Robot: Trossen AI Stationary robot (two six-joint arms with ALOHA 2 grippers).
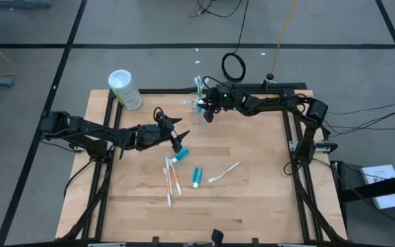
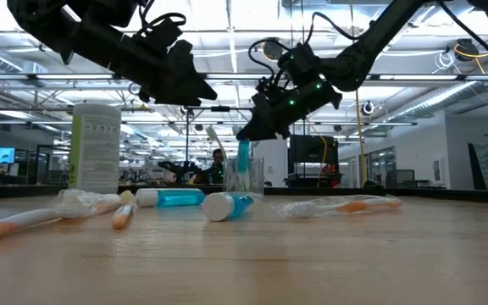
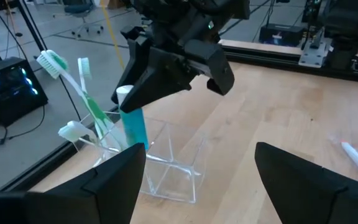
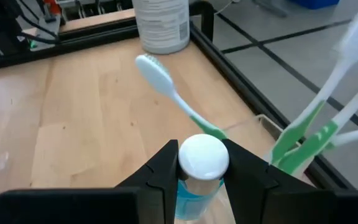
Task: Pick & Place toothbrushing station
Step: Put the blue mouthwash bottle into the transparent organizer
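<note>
Blue toothpaste tube [image 3: 133, 124] hangs cap-up over the clear plastic cup [image 3: 166, 163] at the table's far edge, pinched near its white cap by the right gripper [image 4: 202, 163]. Green toothbrushes [image 3: 92, 102] already lean in the cup. Best bet: lower straight, keep the tube off the brush handles, release only once it's well inside. Left gripper [image 1: 173, 134] hovers mid-table, jaws spread, above another tube [image 1: 181, 155].

My right gripper [image 4: 199, 169] pinches a white-capped blue toothpaste tube [image 3: 132, 121] upright over the clear cup [image 3: 166, 158] holding green toothbrushes [image 3: 92, 99]; other tubes [image 1: 197, 176] and orange brushes [image 1: 171, 180] lie mid-table.
</note>
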